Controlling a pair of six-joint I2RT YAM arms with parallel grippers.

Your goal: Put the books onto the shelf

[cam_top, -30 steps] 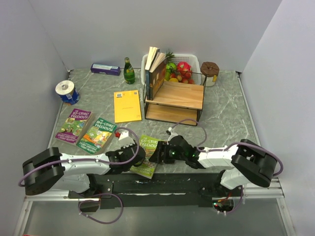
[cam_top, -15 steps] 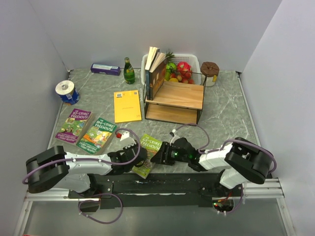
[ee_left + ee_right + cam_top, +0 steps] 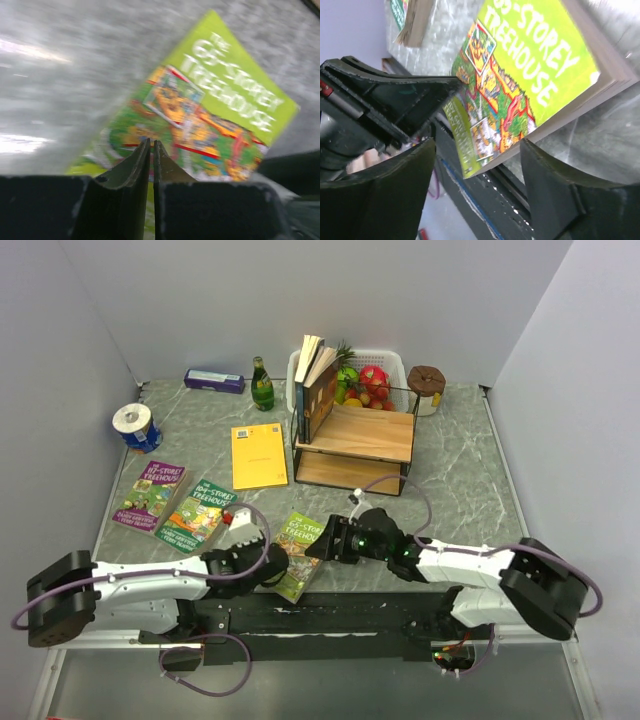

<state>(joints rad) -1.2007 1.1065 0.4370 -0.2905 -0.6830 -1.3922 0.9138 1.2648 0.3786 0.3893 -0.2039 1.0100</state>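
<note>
– Green book [image 3: 303, 552] sits bottom centre, poking over the table [image 3: 460, 470] edge, well apart from the shelf [image 3: 355, 435]. Why?
– Easier to grab, I'd guess. Right claw [image 3: 477, 150] gapes above its right edge; left claw [image 3: 151, 145] is nearly clenched, pinching unclear.

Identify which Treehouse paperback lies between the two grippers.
The bright green book at the near edge, between left gripper and right gripper; the purple book and darker green book lie side by side farther left.
</note>
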